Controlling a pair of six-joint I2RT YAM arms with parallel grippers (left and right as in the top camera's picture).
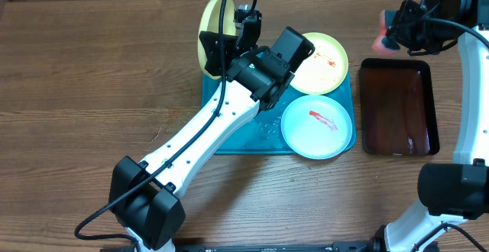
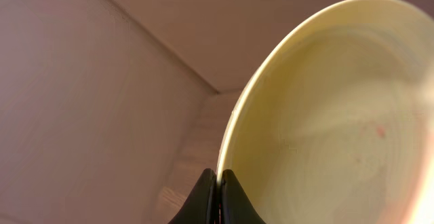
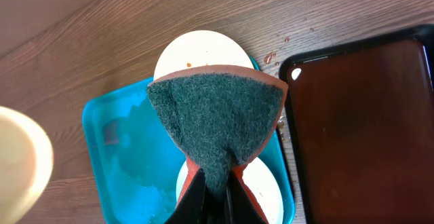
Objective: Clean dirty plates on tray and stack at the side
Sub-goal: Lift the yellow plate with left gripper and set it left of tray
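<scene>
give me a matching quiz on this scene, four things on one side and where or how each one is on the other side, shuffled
Things
1. leftmost yellow-green plate
2. light blue plate
3. sponge
4. dark red-brown tray

States
a. lying flat on the turquoise tray, red streak on it
b. clamped in the right gripper
c. tilted up on edge, rim pinched by the left gripper
d. on the table, right of the turquoise tray

Pairs: 1-c, 2-a, 3-b, 4-d
</scene>
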